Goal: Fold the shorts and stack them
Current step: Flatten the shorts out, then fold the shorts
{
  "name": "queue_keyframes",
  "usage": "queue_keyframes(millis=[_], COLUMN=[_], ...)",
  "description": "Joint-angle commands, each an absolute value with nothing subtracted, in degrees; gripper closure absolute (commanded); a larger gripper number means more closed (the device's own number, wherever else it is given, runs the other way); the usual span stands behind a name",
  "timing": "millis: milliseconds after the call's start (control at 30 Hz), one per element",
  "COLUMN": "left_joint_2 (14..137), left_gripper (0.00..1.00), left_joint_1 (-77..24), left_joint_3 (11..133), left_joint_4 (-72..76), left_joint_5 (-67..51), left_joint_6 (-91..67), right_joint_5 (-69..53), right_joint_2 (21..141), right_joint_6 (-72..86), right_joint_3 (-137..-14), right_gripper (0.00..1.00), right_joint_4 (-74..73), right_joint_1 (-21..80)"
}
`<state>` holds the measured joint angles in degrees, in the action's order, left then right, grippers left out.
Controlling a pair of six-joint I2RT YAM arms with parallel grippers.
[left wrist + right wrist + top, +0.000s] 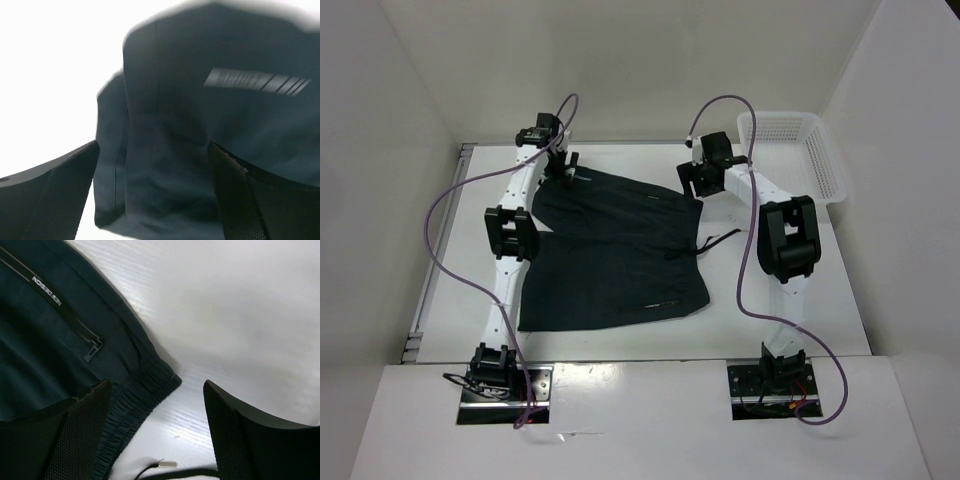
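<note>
Black soft fabric, the shorts [610, 250] lie flat in the middle of the table [820, 310] — light, limp, likely to sag — so the far corners seem best to pinch, where the left gripper [563, 168] and the right gripper [691, 183] hover with fingers spread apart, holding nothing.

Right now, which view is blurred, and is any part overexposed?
Left wrist view: the shorts are blurred, their light print streaked, the rest washed out white; right wrist view: sharp, the zipper clear; top view: evenly lit, sharp.
</note>
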<state>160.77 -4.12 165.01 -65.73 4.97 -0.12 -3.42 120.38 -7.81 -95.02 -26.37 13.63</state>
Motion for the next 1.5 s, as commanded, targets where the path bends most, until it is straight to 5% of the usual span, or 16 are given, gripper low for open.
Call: queue_keyframes(millis=[0, 267, 400, 900, 1000, 1133, 1333, 1467], left_joint_2=[155.5, 167.9, 167.1, 168.2, 170.6, 172.6, 172.6, 172.6], left_gripper=[0.05, 0.05, 0.01, 0.03, 0.19, 0.60, 1.00, 1.00], left_joint_1=[-5.4, -5.4, -5.4, -6.7, -6.7, -6.7, -7.3, -7.3], left_joint_3=[167.3, 178.6, 175.5, 167.8, 169.0, 171.7, 173.0, 179.7], left_joint_4=[-55.7, -47.3, -41.0, -54.6, -55.2, -56.5, -58.2, -59.3], left_joint_5=[6.4, 15.1, 8.3, 8.7, 10.5, 11.3, 11.3, 11.9], left_joint_6=[0.0, 0.0, 0.0, 0.0, 0.0, 0.0, 0.0, 0.0], right_joint_5=[-7.4, -8.3, -7.8, -7.7, -9.1, -9.1, -7.9, -4.3], right_joint_2=[123.6, 124.9, 124.9, 127.8, 128.4, 128.9, 128.9, 127.5], right_joint_6=[-8.9, -12.4, -12.4, -13.4, -13.4, -12.9, -12.4, -12.4], right_joint_3=[-100.1, -100.3, -99.8, -101.6, -101.6, -100.6, -99.3, -101.0], right_gripper=[0.21, 0.19, 0.19, 0.19, 0.22, 0.41, 0.80, 0.96], right_joint_4=[-25.8, -27.1, -27.1, -28.1, -28.7, -28.7, -28.2, -26.8], right_joint_1=[14.0, 14.5, 14.5, 14.5, 14.5, 14.5, 14.5, 14.5])
